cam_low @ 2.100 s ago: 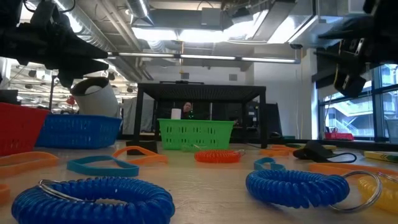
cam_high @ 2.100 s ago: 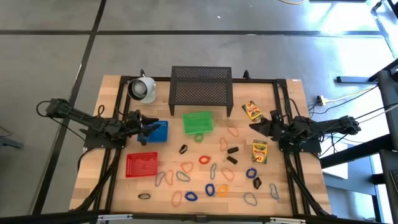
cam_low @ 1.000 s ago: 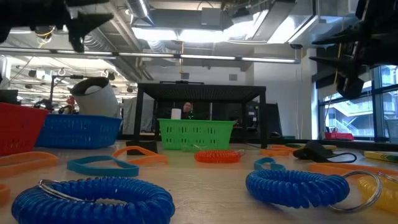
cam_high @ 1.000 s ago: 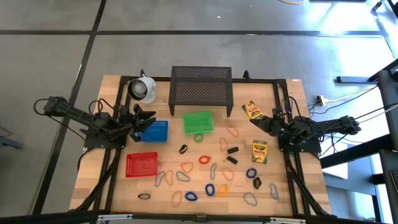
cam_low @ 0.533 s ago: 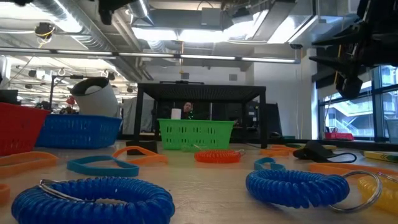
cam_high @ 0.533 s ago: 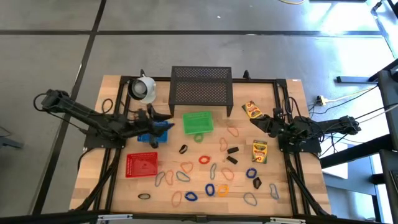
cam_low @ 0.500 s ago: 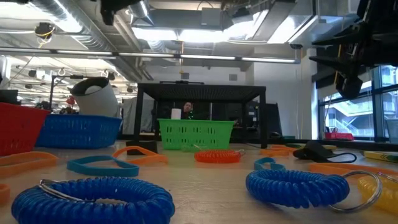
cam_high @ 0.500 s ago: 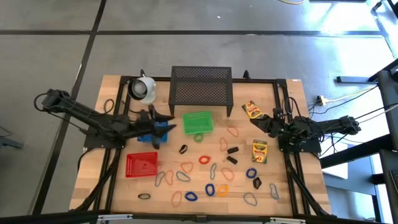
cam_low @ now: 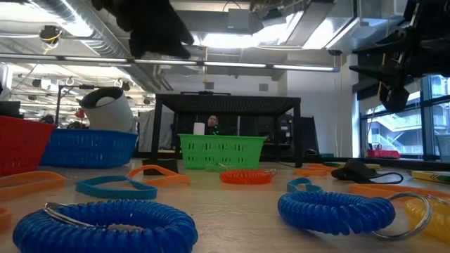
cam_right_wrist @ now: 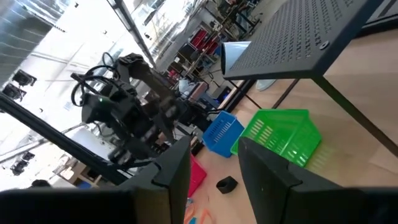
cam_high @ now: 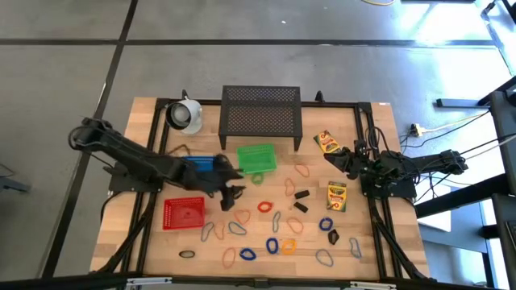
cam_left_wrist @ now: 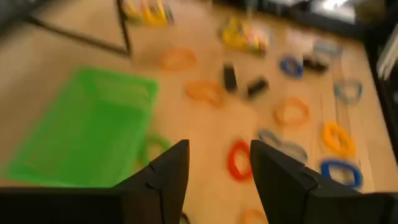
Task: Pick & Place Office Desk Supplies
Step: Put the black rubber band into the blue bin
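Many office desk supplies lie loose on the wooden table: coloured band loops such as a red one, black clips, and two yellow crayon boxes. My left gripper hangs open above the table, just near of the green basket, tipped down, nothing between its fingers. My right gripper is open and level at the table's right side, by the far crayon box.
A blue basket sits under my left arm and a red basket lies nearer the front. A black mesh stand and a white cup-like object are at the far edge. Blue coil loops lie close to the near edge.
My left gripper has swung out toward the table's right, from beside the blue basket to the spot just near of the green basket, and has tipped downward. Its fingers stay open. My right arm has kept still.
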